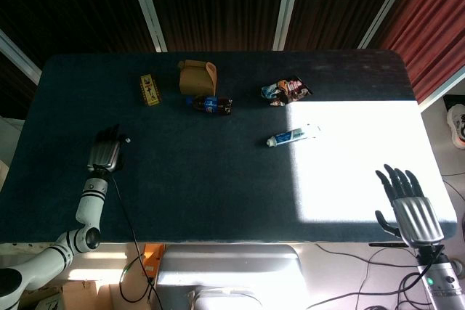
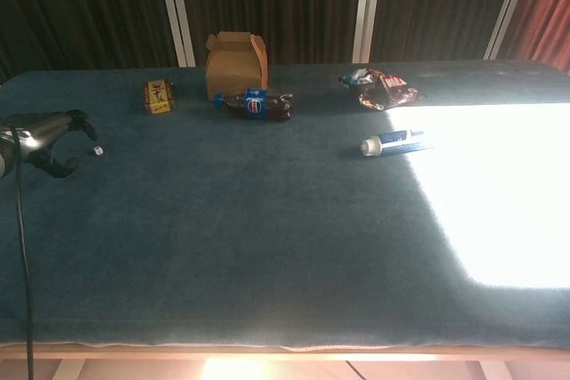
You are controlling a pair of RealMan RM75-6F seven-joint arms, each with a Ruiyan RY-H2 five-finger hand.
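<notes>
My left hand (image 1: 107,150) hovers low over the dark blue table (image 1: 203,194) near its left edge, fingers slightly bent and apart, holding nothing; the chest view shows this left hand (image 2: 43,138) at the far left. A small white cube (image 2: 98,149) lies just beyond its fingertips. My right hand (image 1: 408,205) is at the table's front right corner in the sunlit patch, fingers spread and empty; it is outside the chest view. The nearest object to the left hand after the cube is a small yellow box (image 1: 150,89).
Along the far side lie a brown cardboard box (image 1: 197,75), a cola bottle (image 1: 211,105) on its side, a crumpled snack bag (image 1: 285,92) and a toothpaste tube (image 1: 293,136). Bright sunlight (image 1: 356,157) covers the table's right part. Cables hang off the front edge.
</notes>
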